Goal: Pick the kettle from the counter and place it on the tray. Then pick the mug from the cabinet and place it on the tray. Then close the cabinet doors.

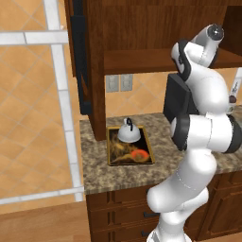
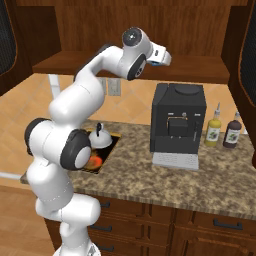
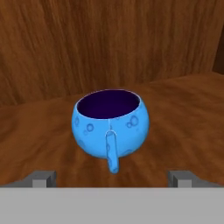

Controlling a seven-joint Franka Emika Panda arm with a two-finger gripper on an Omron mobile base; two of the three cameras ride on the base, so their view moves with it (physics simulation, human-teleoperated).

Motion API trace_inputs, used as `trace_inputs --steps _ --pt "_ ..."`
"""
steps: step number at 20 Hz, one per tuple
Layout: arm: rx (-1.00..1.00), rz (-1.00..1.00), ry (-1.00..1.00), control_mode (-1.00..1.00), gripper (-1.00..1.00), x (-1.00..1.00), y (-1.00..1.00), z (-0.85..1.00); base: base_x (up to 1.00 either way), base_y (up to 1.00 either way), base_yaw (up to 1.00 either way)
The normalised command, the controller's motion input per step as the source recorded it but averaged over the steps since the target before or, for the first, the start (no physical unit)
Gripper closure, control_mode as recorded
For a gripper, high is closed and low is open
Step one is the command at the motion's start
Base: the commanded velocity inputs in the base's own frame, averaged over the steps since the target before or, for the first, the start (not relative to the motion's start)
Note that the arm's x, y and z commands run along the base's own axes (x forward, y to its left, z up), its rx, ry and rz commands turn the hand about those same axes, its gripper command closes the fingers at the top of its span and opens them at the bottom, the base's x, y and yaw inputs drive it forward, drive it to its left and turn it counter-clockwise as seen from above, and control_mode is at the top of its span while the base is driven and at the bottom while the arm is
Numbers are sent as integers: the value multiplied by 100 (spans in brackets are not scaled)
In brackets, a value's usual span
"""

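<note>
Grey fingertips (image 3: pixel 43 178) of the gripper (image 3: pixel 114 179) stood far apart at the bottom of the hand view, spread wider than the mug and holding nothing. Just beyond them, centred between the two tips, the mug (image 3: pixel 110 127) sat upright on the wooden shelf of the cabinet (image 3: pixel 109 48), its handle turned straight back toward the gripper and its dark inside showing. No fingertip touched the mug; the handle's lower end came close to the line between the tips without reaching it. Behind the mug rose the cabinet's back wall.

In the right base view the arm was raised and bent, with its hand reaching in over the cabinet shelf (image 2: pixel 200 75) above the coffee machine (image 2: pixel 177 120). Below the mug's shelf, on the counter (image 2: pixel 200 185), the tray (image 1: pixel 112 160) lay to the left of the coffee machine, and the kettle (image 1: pixel 127 132) rested upright on the tray's far end, beside the orange-red blob. Two bottles (image 2: pixel 213 129) stood on the counter to the right of the coffee machine. To the left of the mug's shelf, an open cabinet door (image 1: pixel 81 56) swung outward, its long black handle showing in the left base view.
</note>
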Motion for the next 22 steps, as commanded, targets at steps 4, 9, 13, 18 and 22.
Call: trace_inputs --steps 4,9,13,18,22 --pt "0 0 0 -100 -100 10 0 0 0 0 0" --pt "0 0 0 -100 -100 13 -3 -1 0 0 0" --pt "0 0 0 -100 -100 9 -8 0 0 0 0" --pt "0 0 0 -100 -100 0 -6 0 0 0 0" --pt "0 0 0 -100 -100 2 -1 -4 0 0 0"
